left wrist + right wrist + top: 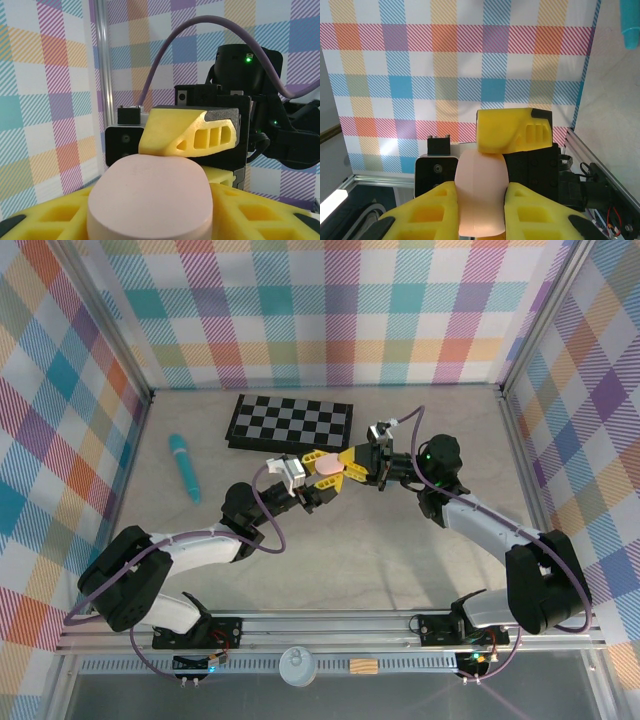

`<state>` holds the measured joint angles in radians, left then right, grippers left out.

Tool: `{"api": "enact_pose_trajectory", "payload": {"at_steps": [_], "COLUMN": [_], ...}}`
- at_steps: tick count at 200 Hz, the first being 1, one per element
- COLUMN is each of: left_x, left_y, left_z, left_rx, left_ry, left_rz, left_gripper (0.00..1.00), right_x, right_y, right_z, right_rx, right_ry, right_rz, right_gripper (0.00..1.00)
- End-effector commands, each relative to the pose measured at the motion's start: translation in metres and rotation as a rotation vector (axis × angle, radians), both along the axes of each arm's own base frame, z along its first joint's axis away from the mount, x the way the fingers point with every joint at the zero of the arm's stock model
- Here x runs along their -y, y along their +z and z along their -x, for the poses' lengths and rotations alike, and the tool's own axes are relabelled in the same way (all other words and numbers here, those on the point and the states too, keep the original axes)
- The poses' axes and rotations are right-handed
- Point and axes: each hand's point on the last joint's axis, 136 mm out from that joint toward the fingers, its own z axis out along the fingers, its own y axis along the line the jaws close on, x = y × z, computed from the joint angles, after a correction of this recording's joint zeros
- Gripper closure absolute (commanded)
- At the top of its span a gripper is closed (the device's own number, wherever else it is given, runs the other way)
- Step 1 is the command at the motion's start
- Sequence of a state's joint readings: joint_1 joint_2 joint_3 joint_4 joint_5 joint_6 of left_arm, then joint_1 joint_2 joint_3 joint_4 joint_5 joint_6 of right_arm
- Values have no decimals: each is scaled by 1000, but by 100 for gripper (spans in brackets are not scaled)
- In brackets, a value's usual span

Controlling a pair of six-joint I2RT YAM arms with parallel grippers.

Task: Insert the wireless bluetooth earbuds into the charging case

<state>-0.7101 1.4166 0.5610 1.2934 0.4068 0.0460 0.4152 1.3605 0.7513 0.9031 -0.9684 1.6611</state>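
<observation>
The charging case (pixel 327 468) is a pale pink, pebble-shaped shell held above the middle of the table, lid closed. My left gripper (pixel 316 474) is shut on it from the left. In the left wrist view the case (pixel 150 197) sits broad between the yellow fingers (pixel 45 222). My right gripper (pixel 352 468) is shut on its other end. In the right wrist view the case (pixel 481 192) stands edge-on between the two fingers (pixel 427 212). Each wrist view has the other arm's yellow finger (pixel 187 132) (pixel 512 130) on the case's far end. The wireless bluetooth earbuds are out of view.
A black and grey chessboard (pixel 290 422) lies at the back centre. A long teal stick (pixel 184 466) lies on the left of the table, and its tip (pixel 630 22) appears at the top right of the right wrist view. Plaid walls enclose three sides.
</observation>
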Motion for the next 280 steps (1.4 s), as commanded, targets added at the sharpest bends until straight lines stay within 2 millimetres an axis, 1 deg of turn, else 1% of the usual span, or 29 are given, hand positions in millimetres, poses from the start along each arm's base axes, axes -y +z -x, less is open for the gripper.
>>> {"api": "enact_pose_trajectory", "payload": {"at_steps": [1,34,101,147,180,209,239,269,280], "left_x": [5,5,8,7,6,7,7,8,9], "left_y": [20,18,14,8,8,4,1,1,-1], "left_z": [10,10,10,11,12,13,12,12,12], "left_rx": [75,73,74,62,76,73,70,74,73], "left_ry": [-45,-46,-57,-54,-56,-61,-56,-57,-61], "left_rz": [36,33,20,10,5,-4,-11,-13,-17], "left_gripper": [48,49,50,54,56,53,52,51,49], "right_x": [1,1,1,2,2,2,2,2,2], "right_y": [11,7,8,7,9,11,15,14,15], "right_z": [1,2,1,4,4,3,4,4,4], "right_rx": [52,49,49,86,89,91,96,91,92], "right_ry": [-13,-14,-16,-22,-25,-26,-24,-22,-24], "right_rz": [-28,-14,-14,30,38,32,28,33,30], "right_gripper": [96,96,96,96,97,97,98,98,98]}}
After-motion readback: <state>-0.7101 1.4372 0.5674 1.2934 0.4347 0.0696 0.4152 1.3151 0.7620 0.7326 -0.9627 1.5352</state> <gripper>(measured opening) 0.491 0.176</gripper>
